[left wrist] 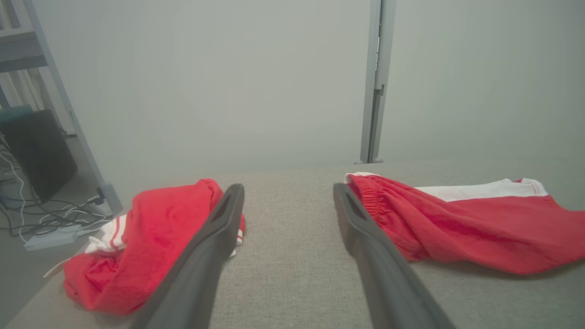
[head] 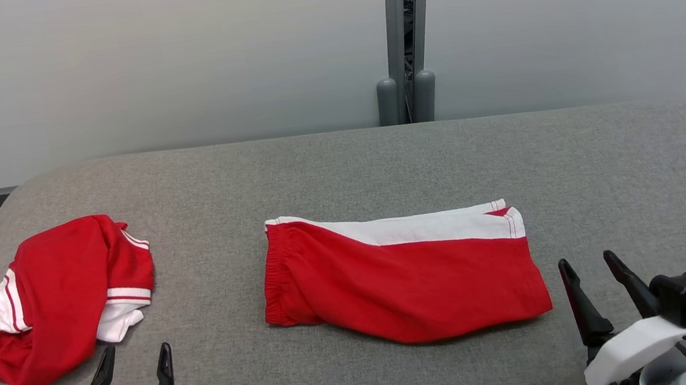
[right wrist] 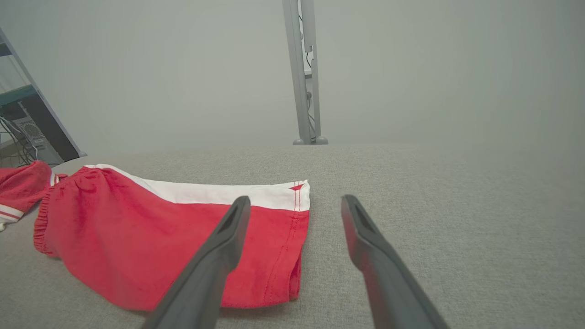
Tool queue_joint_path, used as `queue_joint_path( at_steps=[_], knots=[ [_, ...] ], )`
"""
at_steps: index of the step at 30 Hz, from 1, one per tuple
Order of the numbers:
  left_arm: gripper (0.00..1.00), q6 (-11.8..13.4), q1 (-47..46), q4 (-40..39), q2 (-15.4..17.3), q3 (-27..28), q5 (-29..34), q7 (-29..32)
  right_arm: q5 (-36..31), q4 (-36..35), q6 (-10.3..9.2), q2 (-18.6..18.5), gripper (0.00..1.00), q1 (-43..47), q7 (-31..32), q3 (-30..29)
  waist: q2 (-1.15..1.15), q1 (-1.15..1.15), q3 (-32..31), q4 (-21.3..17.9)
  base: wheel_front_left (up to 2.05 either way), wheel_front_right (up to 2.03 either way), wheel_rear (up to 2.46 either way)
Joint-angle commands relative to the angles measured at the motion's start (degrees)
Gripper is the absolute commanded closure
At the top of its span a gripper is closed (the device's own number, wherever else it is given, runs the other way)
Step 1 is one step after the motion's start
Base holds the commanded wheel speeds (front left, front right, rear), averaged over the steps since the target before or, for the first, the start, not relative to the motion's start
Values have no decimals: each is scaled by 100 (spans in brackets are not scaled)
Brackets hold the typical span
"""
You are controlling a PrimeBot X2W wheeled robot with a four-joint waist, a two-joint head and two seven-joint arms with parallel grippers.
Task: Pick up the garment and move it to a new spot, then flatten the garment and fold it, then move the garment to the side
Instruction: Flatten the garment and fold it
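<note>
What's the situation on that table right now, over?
Left gripper and right gripper open, empty. Red-and-white shorts folded at centre of grey table, untouched. Crumpled red garment at left, apart; nothing blocking.

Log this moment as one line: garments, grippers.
red shorts: flat, mid table | crumpled red garment: table's left | left gripper: open, empty | right gripper: open, empty

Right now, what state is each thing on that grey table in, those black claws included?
Red shorts with a white stripe: laid flat, seemingly folded in half, untouched.
Red-and-white crumpled garment: bunched in a heap, untouched.
Left gripper: open, empty.
Right gripper: open, empty.
</note>
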Motion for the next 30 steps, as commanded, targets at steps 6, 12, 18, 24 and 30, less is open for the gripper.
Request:
queue_joint_path(
  at_steps=[6, 12, 18, 24, 30],
  knots=[
    [0, -22, -9, -38, -10, -25, 34, -17, 1, 402, 1, -137, 0, -519, 227, 137, 0, 0, 29, 22, 0, 0, 0],
    [0, -31, -117, -25, -27, -141, 50, -17, 142, 1210, 1, -232, 0, -1157, 342, 370, 0, 0, 98, 161, 0, 0, 0],
    [0, -47, -244, -8, -29, -307, 26, -17, 338, 2215, 1, -279, 0, -1741, 390, 599, 0, 0, 223, 352, 0, 0, 0],
    [0, -61, -396, 29, -1, -419, -31, -17, 528, 3360, 1, -284, 0, -2429, 409, 800, 0, 0, 397, 525, 0, 0, 0],
    [0, -61, -516, 69, 40, -476, -85, -17, 605, 4222, 1, -308, 0, -2913, 603, 835, 0, 0, 534, 654, 0, 0, 0]
  ],
)
